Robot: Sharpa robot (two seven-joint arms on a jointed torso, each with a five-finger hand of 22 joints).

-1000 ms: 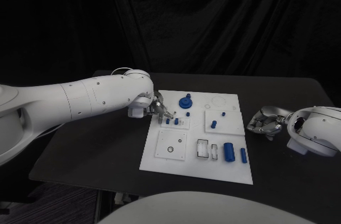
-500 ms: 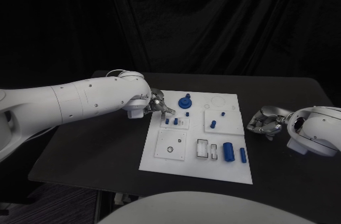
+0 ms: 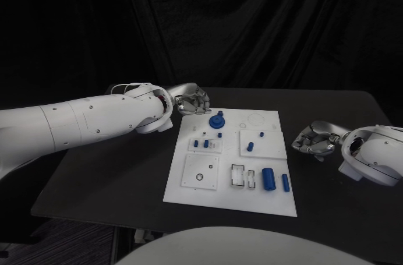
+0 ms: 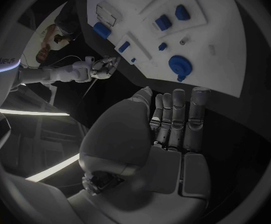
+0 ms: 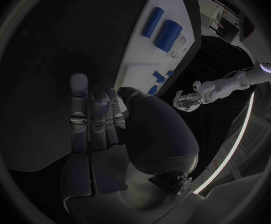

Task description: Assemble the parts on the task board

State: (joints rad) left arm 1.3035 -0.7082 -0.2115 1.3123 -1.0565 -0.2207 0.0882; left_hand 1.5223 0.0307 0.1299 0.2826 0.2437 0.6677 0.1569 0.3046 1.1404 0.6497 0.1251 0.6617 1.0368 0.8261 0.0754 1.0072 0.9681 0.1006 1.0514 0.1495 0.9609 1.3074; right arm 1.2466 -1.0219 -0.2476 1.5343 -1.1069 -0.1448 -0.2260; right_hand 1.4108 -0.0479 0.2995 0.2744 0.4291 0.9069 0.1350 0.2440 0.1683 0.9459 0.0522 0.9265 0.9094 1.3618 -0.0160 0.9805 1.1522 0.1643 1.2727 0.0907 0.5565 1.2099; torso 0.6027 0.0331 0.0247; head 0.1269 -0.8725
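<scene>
Nearest the robot, at the near edge of the task board (image 3: pixel 195 198), nothing has shifted: the large blue cylinder (image 3: pixel 268 179) and the slimmer blue peg (image 3: pixel 285 182) lie side by side near the board's near right corner, beside the small white holder (image 3: pixel 240 176) and the square insert with a dark ring (image 3: pixel 201 172). Further in, two short blue pegs (image 3: pixel 200 142) stand in the small left-hand oblong plate, just where the left hand hovered a second ago, and two smaller blue pieces (image 3: pixel 256 141) sit on the right-hand plate. The blue round knob with its upright stem (image 3: pixel 218 120) stands near the far edge.

The right hand (image 3: pixel 311 141) rests off the board's right edge, fingers curled in on nothing, unchanged.

The change is at the far left corner: the left hand (image 3: pixel 192 100) has moved away from the pegs and pulled back beyond the board's far edge. The left wrist view shows its fingers (image 4: pixel 176 115) straight and side by side with nothing between them, so it is empty and unclenched (it looks like a release, not a pick-up). My reading is that the peg placement is finished and the next part, probably one of the blue pieces at the far left, awaits
</scene>
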